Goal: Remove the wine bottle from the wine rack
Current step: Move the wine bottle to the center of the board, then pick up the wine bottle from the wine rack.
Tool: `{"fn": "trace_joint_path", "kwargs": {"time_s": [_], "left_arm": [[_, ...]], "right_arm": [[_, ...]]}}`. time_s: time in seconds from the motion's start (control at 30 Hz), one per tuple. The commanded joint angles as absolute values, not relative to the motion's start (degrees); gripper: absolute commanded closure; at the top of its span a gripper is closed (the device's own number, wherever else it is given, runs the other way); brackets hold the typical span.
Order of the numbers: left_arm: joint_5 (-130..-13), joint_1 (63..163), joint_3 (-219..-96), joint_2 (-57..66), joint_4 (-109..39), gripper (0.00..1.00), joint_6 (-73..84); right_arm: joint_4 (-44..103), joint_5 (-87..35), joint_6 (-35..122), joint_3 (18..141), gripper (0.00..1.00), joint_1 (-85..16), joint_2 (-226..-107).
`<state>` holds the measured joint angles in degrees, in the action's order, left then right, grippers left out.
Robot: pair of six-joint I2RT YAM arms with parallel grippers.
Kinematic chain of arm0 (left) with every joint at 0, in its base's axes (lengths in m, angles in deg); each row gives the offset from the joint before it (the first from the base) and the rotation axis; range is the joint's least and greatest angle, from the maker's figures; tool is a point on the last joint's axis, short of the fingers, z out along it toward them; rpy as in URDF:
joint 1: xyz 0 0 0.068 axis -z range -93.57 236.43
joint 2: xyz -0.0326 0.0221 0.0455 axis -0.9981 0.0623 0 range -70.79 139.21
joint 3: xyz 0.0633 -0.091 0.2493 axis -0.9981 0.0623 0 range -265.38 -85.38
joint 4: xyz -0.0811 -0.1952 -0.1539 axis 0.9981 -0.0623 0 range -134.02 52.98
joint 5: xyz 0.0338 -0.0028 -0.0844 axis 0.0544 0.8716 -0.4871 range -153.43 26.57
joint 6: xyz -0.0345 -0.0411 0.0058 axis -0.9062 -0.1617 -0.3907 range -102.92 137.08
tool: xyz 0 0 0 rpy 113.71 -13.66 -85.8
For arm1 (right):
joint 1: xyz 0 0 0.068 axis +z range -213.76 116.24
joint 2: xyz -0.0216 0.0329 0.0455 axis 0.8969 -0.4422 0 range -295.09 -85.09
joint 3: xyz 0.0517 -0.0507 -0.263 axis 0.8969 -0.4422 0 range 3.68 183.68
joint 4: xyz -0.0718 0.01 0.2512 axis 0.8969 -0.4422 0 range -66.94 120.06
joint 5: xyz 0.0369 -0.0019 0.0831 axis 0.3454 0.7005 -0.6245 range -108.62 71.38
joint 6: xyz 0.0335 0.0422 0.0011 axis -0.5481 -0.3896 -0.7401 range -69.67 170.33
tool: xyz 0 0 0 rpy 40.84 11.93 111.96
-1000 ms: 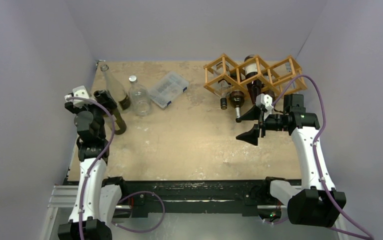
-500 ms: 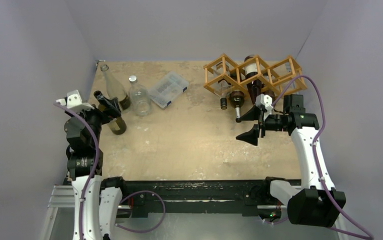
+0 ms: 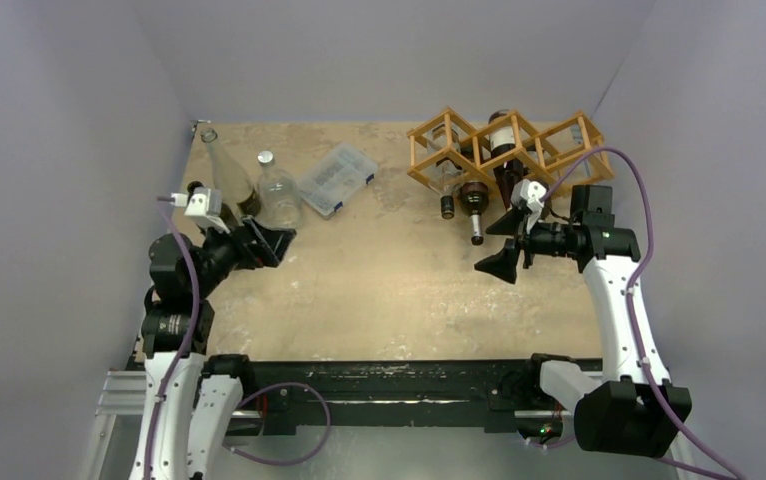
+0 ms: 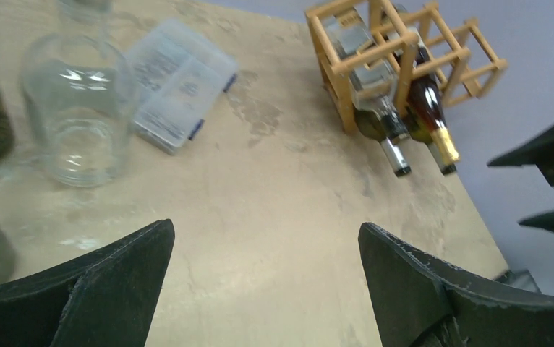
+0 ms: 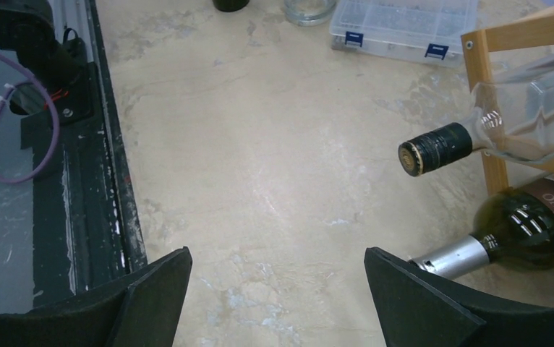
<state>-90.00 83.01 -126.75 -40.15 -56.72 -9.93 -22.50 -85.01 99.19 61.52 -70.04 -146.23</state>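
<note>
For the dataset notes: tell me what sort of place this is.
Probably a robotics lab test cell: left arm and right arm bolted to a rail at the table edge, plain walls close around, a wine rack holding bottles.

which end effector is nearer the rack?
Right. The right end effector is just in front of the rack, at the bottle necks; the left end effector is across the table, by the upright bottles.
</note>
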Motion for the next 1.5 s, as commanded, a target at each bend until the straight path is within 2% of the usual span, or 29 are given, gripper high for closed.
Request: {"fn": "trace_joint_path", "kwargs": {"time_s": [0.0, 0.1, 0.23, 0.67, 1.07, 1.47], "left_arm": [[-96.97, 88.51, -127.62, -36.17, -60.05, 0.02, -8.92], [-96.76, 93.46, -127.62, -33.60, -61.38, 0.05, -7.86], [-90.91, 102.52, -127.35, -31.52, -61.87, 0.05, -7.49], [-69.84, 123.05, -126.77, -19.58, -47.19, 0.05, -21.02], [-64.03, 128.39, -141.17, 3.12, -35.15, 0.04, -29.18], [-63.65, 130.00, -158.87, 22.98, -36.93, 0.04, -32.28]], "right_arm": [[-16.76, -79.37, 90.86, 64.88, 0.06, -70.35, -145.31], [-14.30, -76.43, 87.03, 66.36, 0.06, -70.35, -145.45], [-13.08, -74.86, 85.04, 67.42, 0.06, -70.35, -146.25], [-8.95, -72.93, 82.32, 64.48, 0.05, -70.84, -144.84], [2.06, -75.97, 75.70, 56.16, 0.05, -75.43, -141.51], [5.02, -72.81, 73.27, 54.30, 0.03, -76.42, -139.43]]}}
